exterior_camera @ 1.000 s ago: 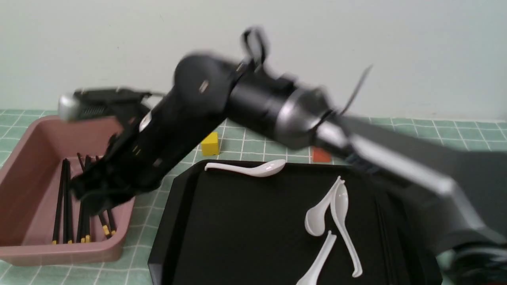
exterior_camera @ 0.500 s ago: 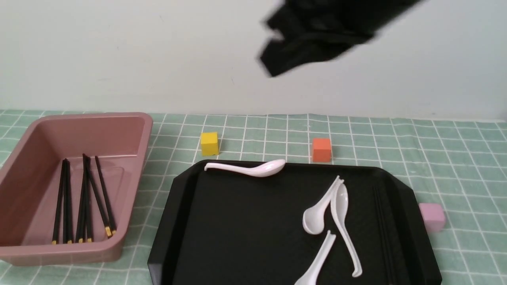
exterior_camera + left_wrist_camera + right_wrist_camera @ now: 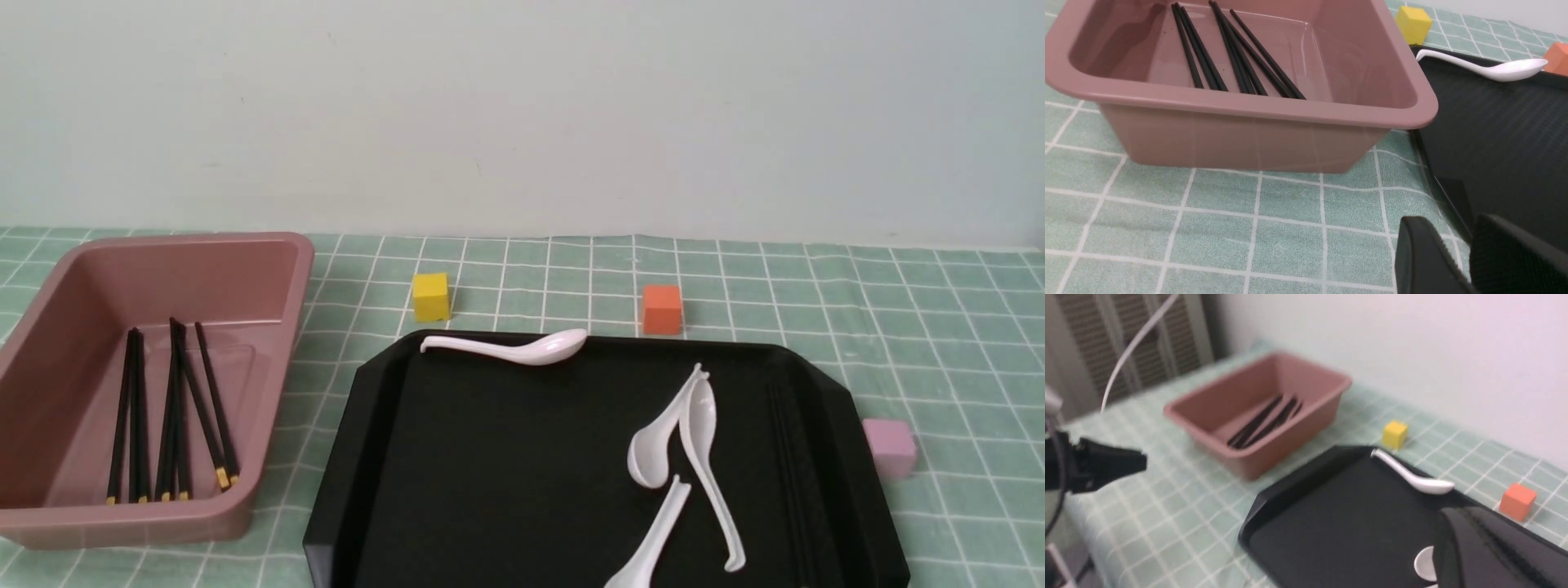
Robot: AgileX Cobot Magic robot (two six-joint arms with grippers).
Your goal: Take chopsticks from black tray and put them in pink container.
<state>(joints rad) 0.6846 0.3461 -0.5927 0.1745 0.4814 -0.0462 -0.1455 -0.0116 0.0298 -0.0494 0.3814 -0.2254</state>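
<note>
Several black chopsticks (image 3: 175, 416) with yellow tips lie in the pink container (image 3: 277, 261), also seen in the left wrist view as chopsticks (image 3: 1237, 61) in the container (image 3: 1249, 106). More thin dark sticks (image 3: 788, 474) lie faintly along the right side of the black tray (image 3: 367, 457). Neither arm shows in the front view. My left gripper (image 3: 1453, 228) hovers low beside the tray's corner, its jaws slightly apart and holding nothing. My right gripper (image 3: 1453, 518) is high over the tray (image 3: 1339, 522), shut and empty.
Several white spoons (image 3: 694, 425) lie on the tray, one (image 3: 522, 349) at its far rim. A yellow cube (image 3: 431, 296) and an orange cube (image 3: 661, 309) stand behind the tray, with a small pale pink cube (image 3: 890, 445) to its right. Green checked cloth covers the table.
The right arm has pulled away from over the pink container, swinging up and to the right until it left the front view. The chopsticks in the container stay put.
</note>
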